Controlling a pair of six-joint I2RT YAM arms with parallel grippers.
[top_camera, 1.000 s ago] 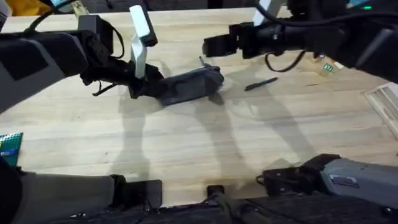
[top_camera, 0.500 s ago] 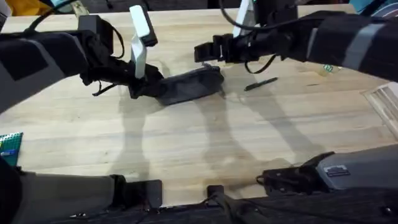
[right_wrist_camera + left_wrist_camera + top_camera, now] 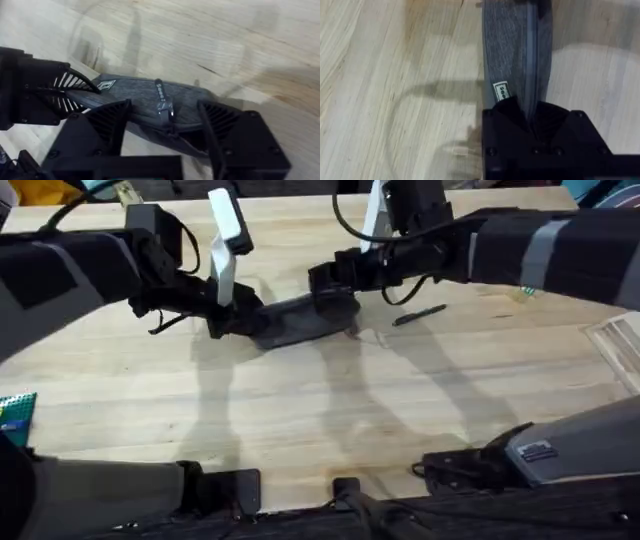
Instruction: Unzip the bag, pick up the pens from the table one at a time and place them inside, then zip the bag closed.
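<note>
Bag (image 3: 305, 319) of grey fabric lies on the table (image 3: 330, 420) (far middle), its left end pinched by the left hand (image 3: 532, 119). Over its right end the right hand (image 3: 165, 122) is spread, fingers either side of the zipper pull (image 3: 163, 102). One black pen (image 3: 419, 314) lies just beside, to the right.

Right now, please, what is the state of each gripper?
Left gripper: shut on one end of the oblong grey felt pencil pouch.
Right gripper: open, its fingers on either side of the pouch's zipper pull tab, holding nothing.
</note>
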